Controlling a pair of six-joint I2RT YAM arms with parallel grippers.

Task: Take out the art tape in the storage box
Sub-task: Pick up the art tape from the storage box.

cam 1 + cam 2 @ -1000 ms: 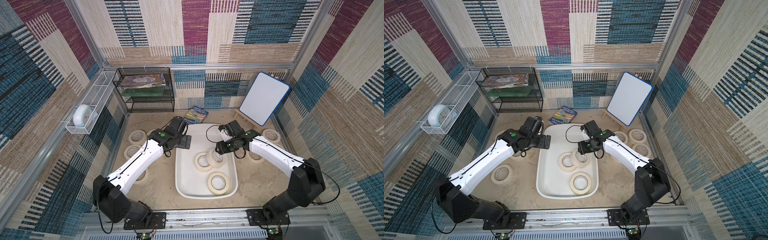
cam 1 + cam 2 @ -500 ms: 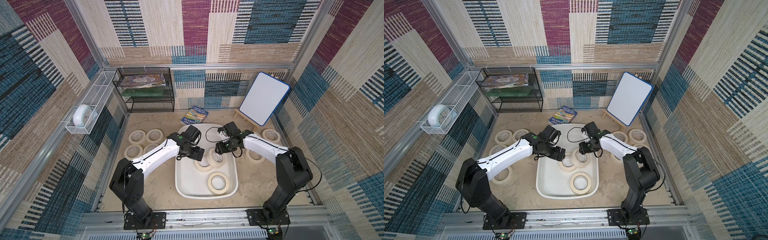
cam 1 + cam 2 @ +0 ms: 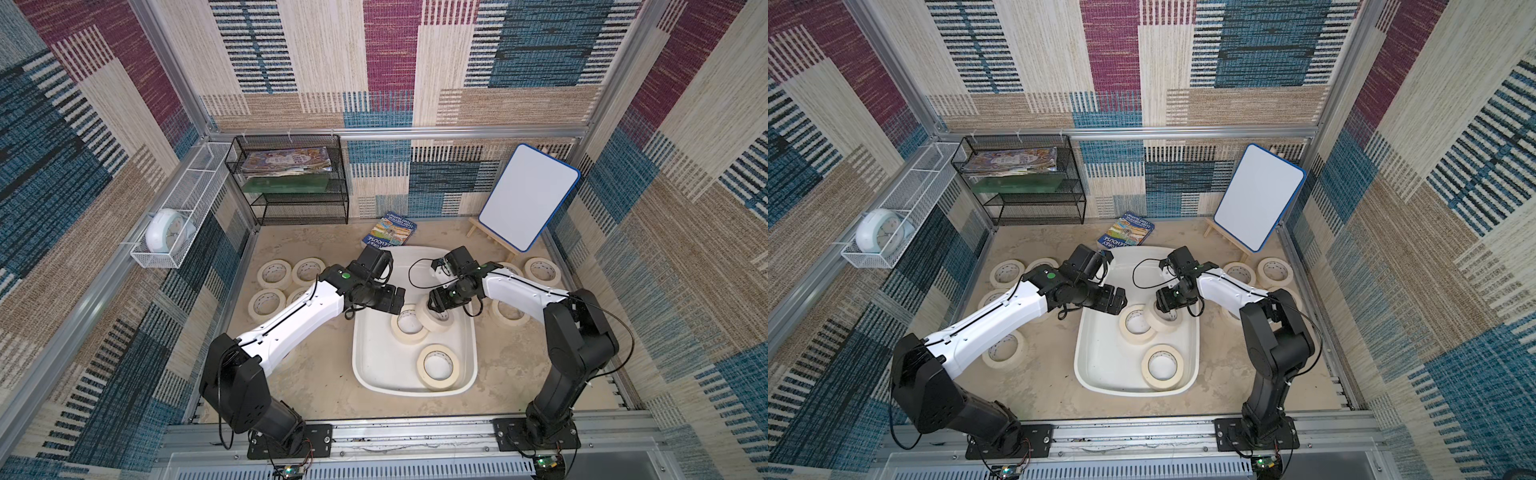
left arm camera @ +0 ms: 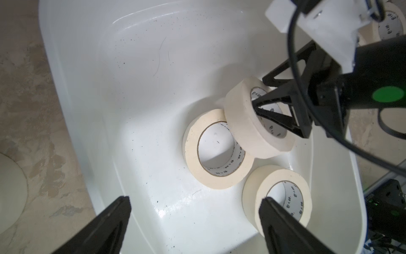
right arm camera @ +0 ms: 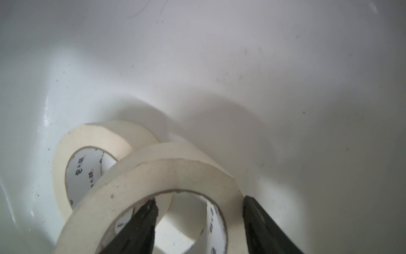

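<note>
The storage box [image 3: 376, 361] is a white tub in the middle of the table, and three rolls of art tape are in it. One roll [image 3: 420, 369] lies flat at the near end and one [image 4: 193, 158] lies flat mid-box. A tilted roll [image 4: 243, 123] leans on the mid-box roll. My right gripper [image 5: 198, 198] is open astride the tilted roll's wall. One finger is in the core with a gap to the wall, and the other touches the outside. My left gripper [image 4: 194, 200] hangs wide open and empty over the box's left side [image 3: 395, 298].
Several tape rolls [image 3: 273, 274] lie on the table left of the box, and more rolls [image 3: 542, 270] lie to its right. A black wire rack [image 3: 291, 187], a booklet [image 3: 389, 232] and a whiteboard easel [image 3: 528, 199] stand at the back. A white wire basket [image 3: 166, 232] hangs on the left wall.
My left arm has swung from the box's far left corner in over the box, toward the rolls. The right gripper has stayed at the tilted roll while its arm folded closer.
</note>
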